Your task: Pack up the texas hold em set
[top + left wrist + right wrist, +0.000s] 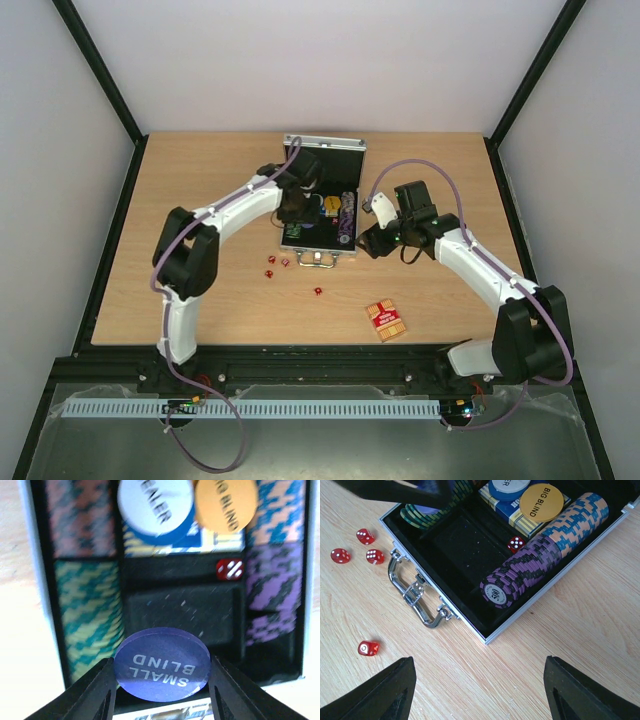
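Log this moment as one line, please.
left tool: gripping SMALL BLIND disc over case | right tool: open, empty | table: four dice, card deck loose

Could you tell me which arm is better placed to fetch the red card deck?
Right: right gripper is open and empty, nearer the deck; left gripper holds the Small Blind disc.

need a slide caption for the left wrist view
Left gripper holds the small blind disc over the open case, chips and one die already inside.
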